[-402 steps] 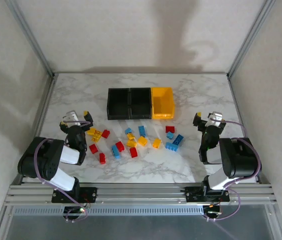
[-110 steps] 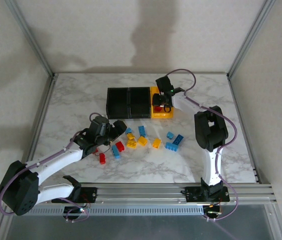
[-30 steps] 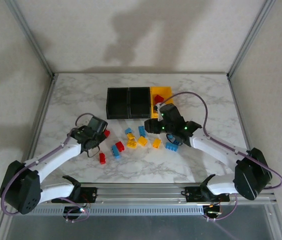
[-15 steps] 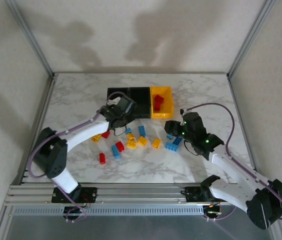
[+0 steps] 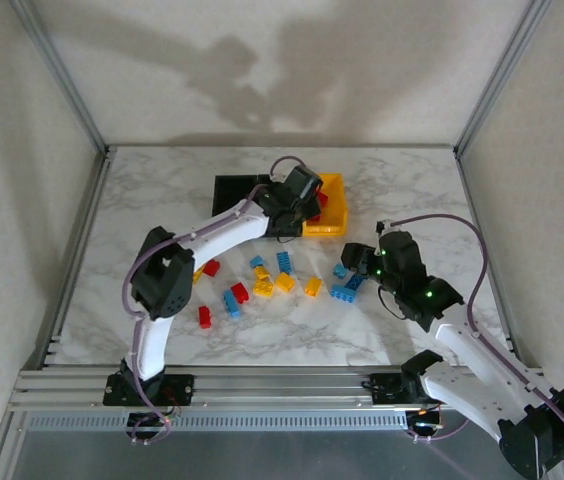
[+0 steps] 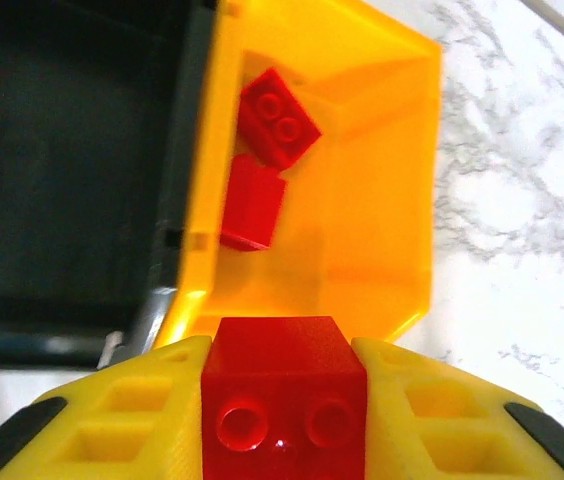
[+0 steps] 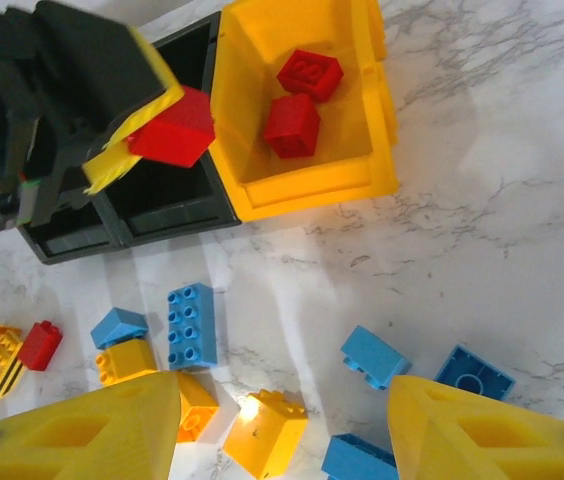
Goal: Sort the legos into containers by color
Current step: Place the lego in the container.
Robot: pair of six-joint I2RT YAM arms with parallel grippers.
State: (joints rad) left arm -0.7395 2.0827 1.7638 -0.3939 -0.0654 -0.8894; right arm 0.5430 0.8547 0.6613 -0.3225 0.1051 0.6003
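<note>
Early in the sort, by the look of it.

In the small open-top yellow plastic bin (image 6: pixel 382 200): two red studded plastic bricks (image 6: pixel 277 115), touching, close against the wall that borders the black bin.

Third red brick (image 6: pixel 284 365) pinched between the yellow pads of the left gripper (image 6: pixel 284 405), studs toward the wrist camera, hanging just over the yellow bin's near rim. Not yet let go.

Nothing made out inside the two black plastic bins (image 7: pixel 177 215), though partly hidden behind the left arm.

Right gripper (image 7: pixel 284 400) spread, nothing between the pads, poised well above the loose pile, near the small blue studded bricks (image 7: pixel 190 325).

Loose on the marble-pattern table (image 5: pixel 142 190), between the bins and the arm bases:
- three red bricks (image 5: pixel 239 292)
- a handful of blue
- a handful of small yellow studded bricks (image 5: pixel 284 282)

Roughly a dozen in all, some touching, exact count hard to fix.

No blue or yellow sorted so far. Judging from what lies where: red going to the yellow bin, the black pair presumably for blue and yellow. Bulk of the job ahead, with only the red well started.
</note>
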